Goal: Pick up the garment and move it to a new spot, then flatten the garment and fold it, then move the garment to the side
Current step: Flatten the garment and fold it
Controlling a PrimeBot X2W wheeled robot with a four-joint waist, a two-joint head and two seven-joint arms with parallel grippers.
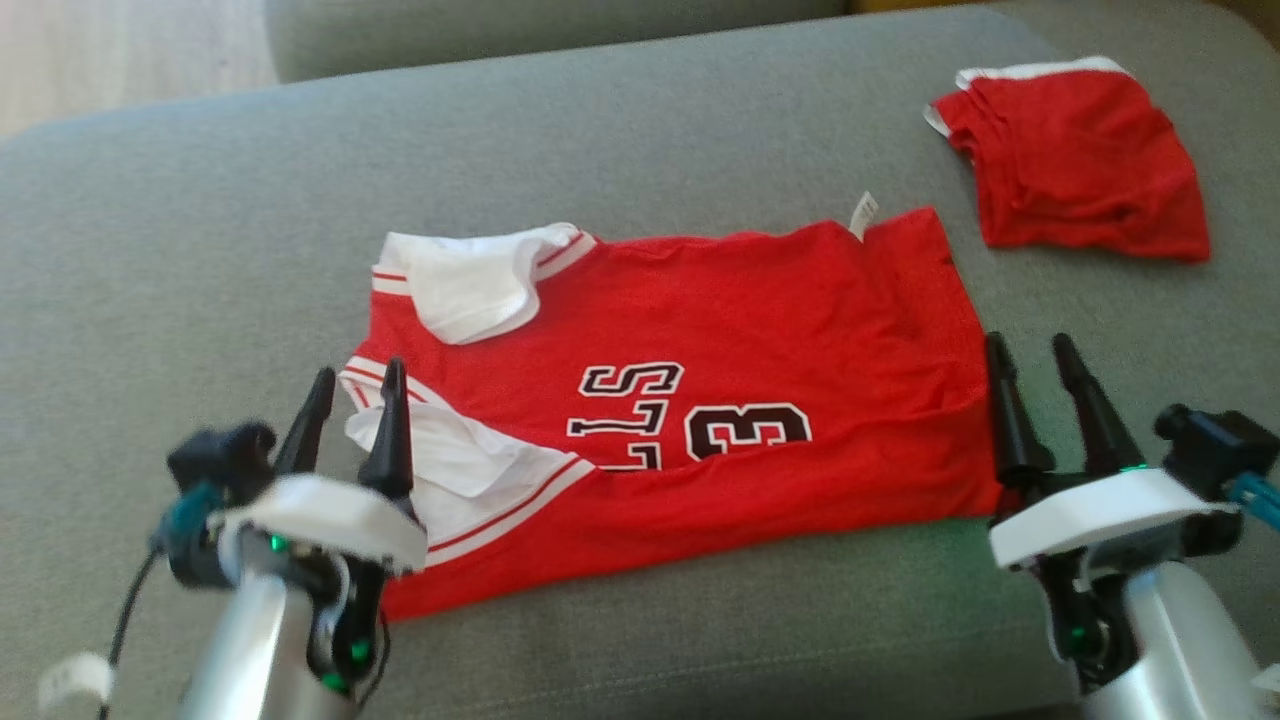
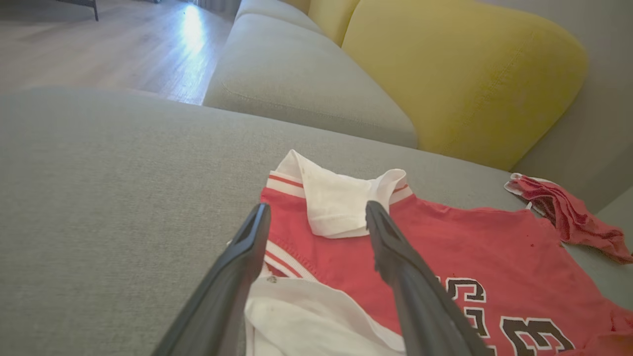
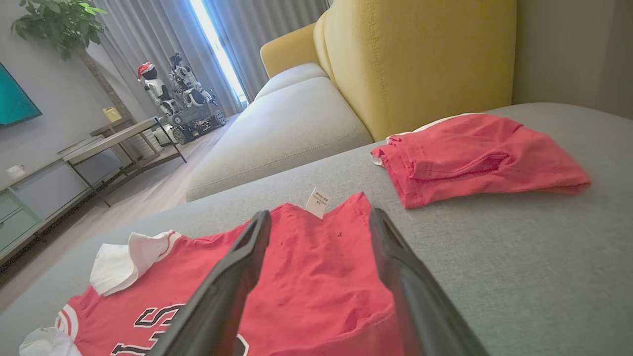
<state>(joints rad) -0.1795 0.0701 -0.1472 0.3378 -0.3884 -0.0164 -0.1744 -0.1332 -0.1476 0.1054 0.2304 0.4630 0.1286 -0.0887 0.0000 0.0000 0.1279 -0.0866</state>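
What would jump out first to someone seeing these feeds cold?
The red jersey with black-and-white lettering lies spread across the grey sofa seat. A smaller red garment lies folded at the far right, apart from it. The left gripper and right gripper sit at the jersey's two ends, jaws open.

I see a grey sofa seat, a yellow backrest at upper right, wooden floor upper left, and a sunlit curtained window.

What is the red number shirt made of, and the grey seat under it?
The red and white jersey shirt looks like thin, matte knit fabric, perhaps polyester: it creases and folds softly. The grey sofa cushion seems coarse woven upholstery cloth, with a fine speckled weave.
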